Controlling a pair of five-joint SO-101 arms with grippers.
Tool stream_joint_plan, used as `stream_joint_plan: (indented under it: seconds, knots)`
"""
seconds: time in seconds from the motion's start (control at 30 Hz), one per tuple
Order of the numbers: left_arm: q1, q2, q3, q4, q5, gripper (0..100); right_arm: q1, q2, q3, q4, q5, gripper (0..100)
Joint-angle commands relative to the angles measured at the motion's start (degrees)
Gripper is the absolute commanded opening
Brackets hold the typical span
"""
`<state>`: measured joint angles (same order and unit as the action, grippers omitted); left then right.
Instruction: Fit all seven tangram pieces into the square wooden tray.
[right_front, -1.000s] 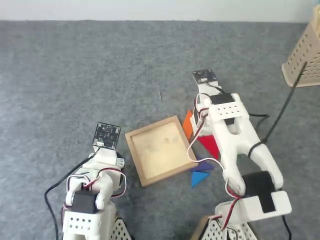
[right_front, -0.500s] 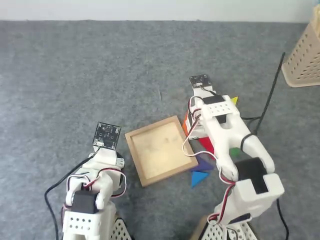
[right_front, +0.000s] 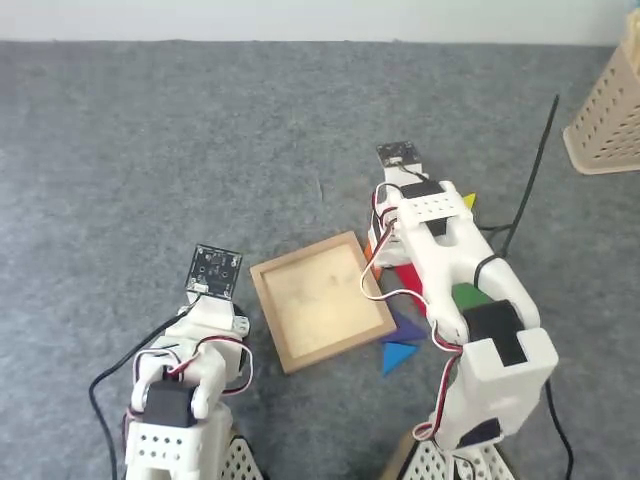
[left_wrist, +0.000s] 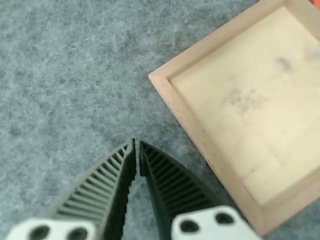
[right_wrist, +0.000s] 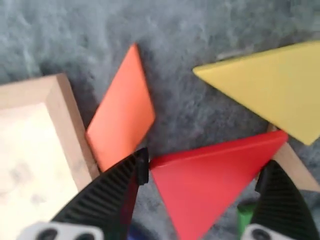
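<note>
**While the tray is empty, the right claw stands open over the red triangle**

Since all the pieces lie on the right arm's side of the tray, the coming move belongs, I judge, to that arm. Nearest the bases, the left claw (left_wrist: 136, 145) is clenched on nothing and hangs over the grey felt-like counter (right_front: 150, 150), just beside one corner of the square wooden tray (left_wrist: 200, 135). The tray has no piece inside. On its other side lie a small blue triangle (right_front: 398, 356) and a dark violet piece (right_front: 408, 328), both close to the rim. Farther on, the right claw (right_wrist: 205, 167) is released, its two fingers standing on either side of the flat red triangle (right_wrist: 215, 175). One sharp tip of this triangle lies just beside the finger nearer the tray. From that tip an edge runs across toward the other finger, so the grip must close along this line. A green piece (right_wrist: 245, 215) shows beside it. Beyond lie the orange parallelogram (right_wrist: 122, 120), touching the tray wall, and the yellow triangle (right_wrist: 270, 85) farthest.
</note>
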<state>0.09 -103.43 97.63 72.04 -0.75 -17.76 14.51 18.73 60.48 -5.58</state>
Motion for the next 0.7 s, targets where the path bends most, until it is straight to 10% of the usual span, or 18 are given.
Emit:
stream_joint_plan:
  seconds: [0.0, 0.67]
  knots:
    - [-0.35, -1.23, -1.10, 0.35, 0.44, 1, -0.13, -0.13, -2.64, -1.54, -2.81, 31.1]
    - [-0.35, -1.23, -1.10, 0.35, 0.44, 1, 8.66, 4.35, -8.35, 4.35, -0.09, 8.1]
